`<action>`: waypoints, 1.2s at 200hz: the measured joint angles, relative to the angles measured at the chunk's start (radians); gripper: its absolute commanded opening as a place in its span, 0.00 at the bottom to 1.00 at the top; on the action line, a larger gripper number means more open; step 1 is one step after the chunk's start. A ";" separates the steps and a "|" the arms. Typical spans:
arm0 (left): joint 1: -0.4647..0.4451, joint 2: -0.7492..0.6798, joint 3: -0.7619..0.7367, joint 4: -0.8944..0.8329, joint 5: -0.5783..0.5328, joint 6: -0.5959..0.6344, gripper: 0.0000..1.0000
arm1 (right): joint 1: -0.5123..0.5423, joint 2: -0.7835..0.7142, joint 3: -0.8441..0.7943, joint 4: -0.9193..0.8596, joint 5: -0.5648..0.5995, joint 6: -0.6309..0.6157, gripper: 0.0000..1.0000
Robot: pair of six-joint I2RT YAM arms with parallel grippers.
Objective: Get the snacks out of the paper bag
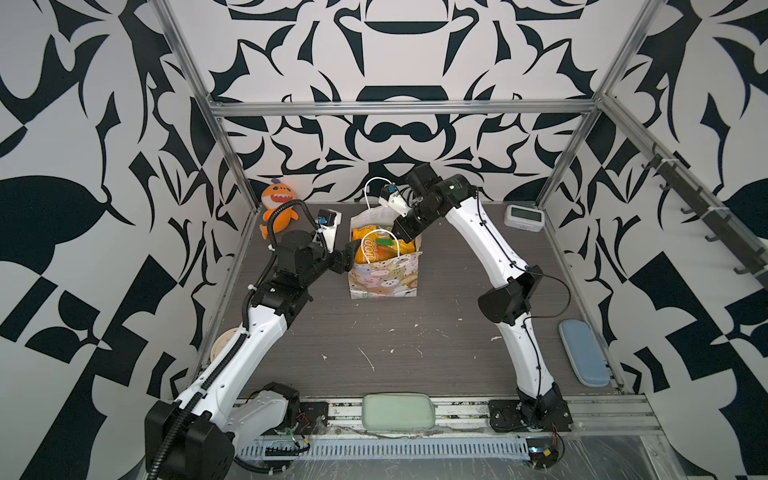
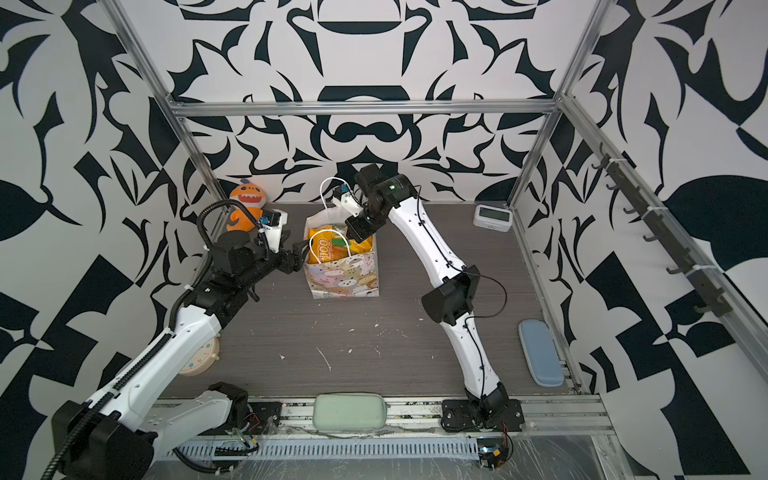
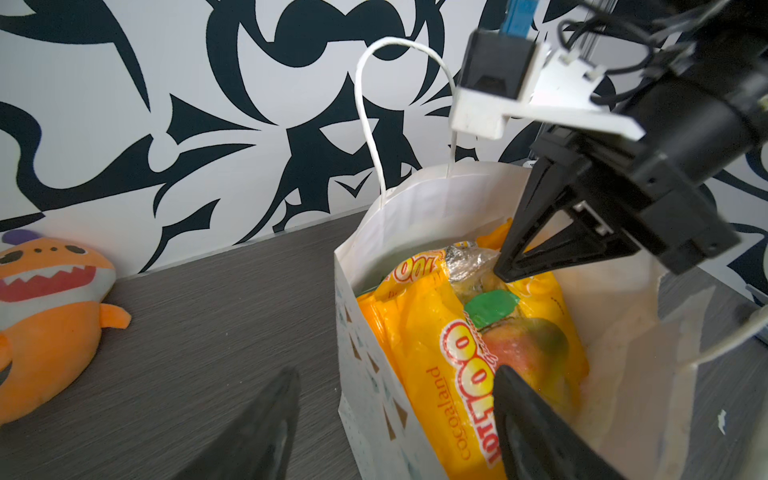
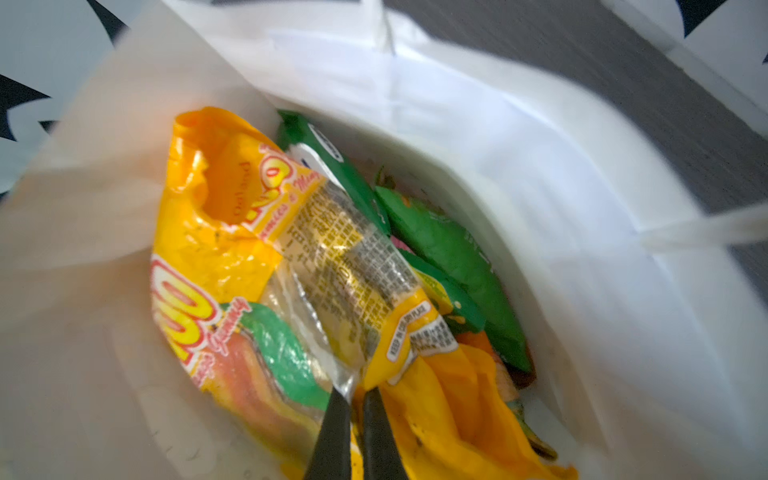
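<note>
The paper bag (image 1: 384,280) (image 2: 347,280) stands upright at the table's back centre, with its mouth open. Inside lie the snacks: a yellow-orange packet (image 1: 374,249) (image 3: 432,357) (image 4: 216,241) on top and green packets (image 4: 453,249) under it. My right gripper (image 1: 400,240) (image 2: 354,239) (image 3: 500,272) (image 4: 356,392) reaches down into the bag's mouth, shut on the yellow packet's crinkled clear edge. My left gripper (image 1: 348,257) (image 2: 300,254) (image 3: 397,374) is open and is beside the bag's left wall (image 3: 374,415). Both fingers are outside, clear of the yellow packet.
An orange plush shark (image 1: 277,205) (image 3: 50,316) sits at the back left, close behind my left wrist. A white clock (image 1: 523,218) is at the back right, a blue case (image 1: 584,353) on the right edge, a green pad (image 1: 398,411) on the front rail and a beige round clock (image 2: 201,357) under the left arm.
</note>
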 measured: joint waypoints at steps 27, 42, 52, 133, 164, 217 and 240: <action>0.000 -0.009 -0.005 0.000 -0.020 -0.005 0.75 | 0.005 -0.055 -0.003 0.017 -0.032 0.023 0.00; 0.000 -0.017 -0.005 0.000 -0.041 -0.011 0.75 | 0.008 -0.078 -0.004 0.031 -0.043 0.036 0.00; 0.000 -0.023 -0.005 0.000 -0.055 -0.013 0.75 | 0.009 -0.093 -0.005 0.046 -0.052 0.044 0.00; 0.000 -0.051 -0.022 0.006 -0.118 -0.016 0.75 | 0.009 -0.192 -0.019 0.137 0.045 0.092 0.24; 0.000 -0.050 -0.022 0.006 -0.119 -0.014 0.75 | 0.016 -0.183 -0.036 0.102 0.163 0.146 0.49; 0.000 -0.008 0.013 -0.010 -0.116 -0.014 0.72 | 0.059 -0.189 -0.270 0.134 0.237 0.169 0.54; 0.000 -0.006 0.034 -0.021 -0.111 -0.019 0.70 | 0.075 -0.188 -0.299 0.164 0.225 0.168 0.58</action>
